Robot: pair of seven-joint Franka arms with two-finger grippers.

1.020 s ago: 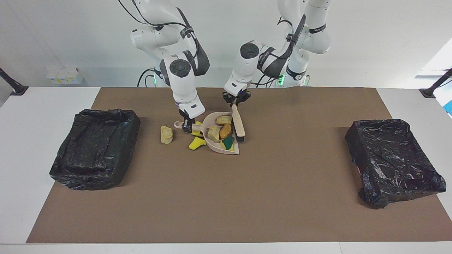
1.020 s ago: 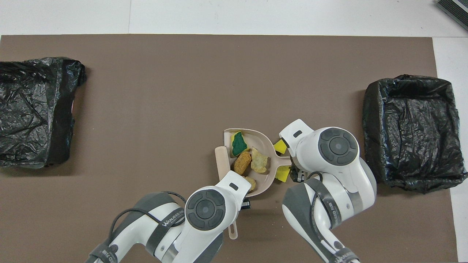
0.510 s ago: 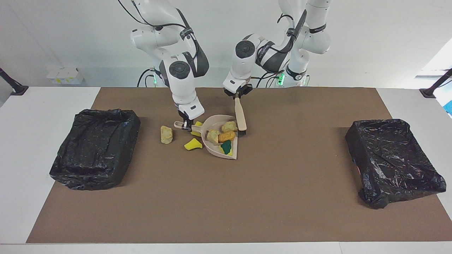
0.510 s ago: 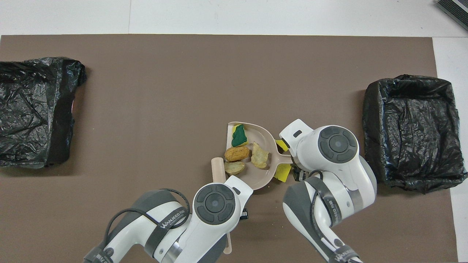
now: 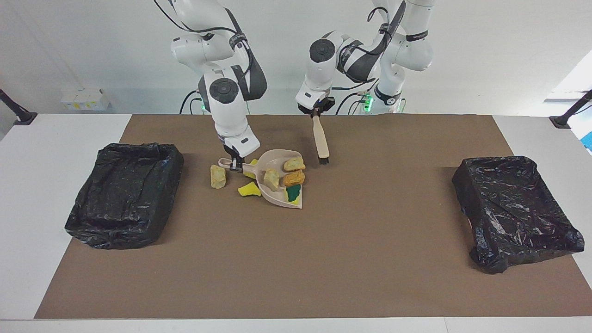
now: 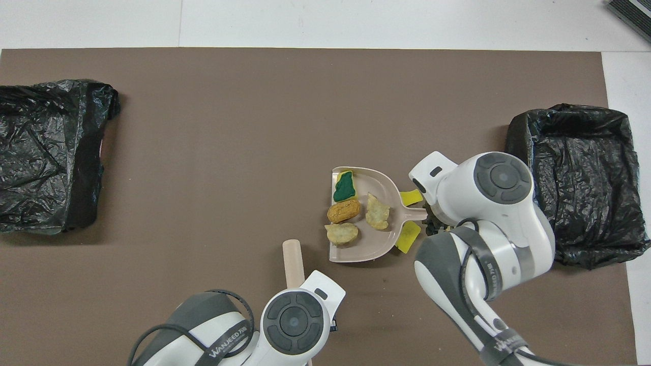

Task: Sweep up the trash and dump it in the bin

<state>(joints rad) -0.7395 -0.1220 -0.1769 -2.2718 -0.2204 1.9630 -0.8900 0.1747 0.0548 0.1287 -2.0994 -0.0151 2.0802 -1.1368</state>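
While the dustpan (image 5: 279, 180) sits at the middle of the frame, we count four scraps in it: a green-topped sponge (image 5: 293, 193), an orange lump (image 5: 294, 178) and two tan lumps (image 5: 294, 164). We see both black-lined bins, one (image 5: 125, 192) at the frame's left and one (image 5: 513, 210) at its right, with no trash showing inside. Outside the pan lie a tan lump (image 5: 218, 176) and yellow pieces (image 5: 249, 189) by its handle. Our right gripper (image 5: 235, 164) is clamped on that handle; our left gripper (image 5: 316, 114) is clamped on the brush (image 5: 320, 142), raised beside the pan.
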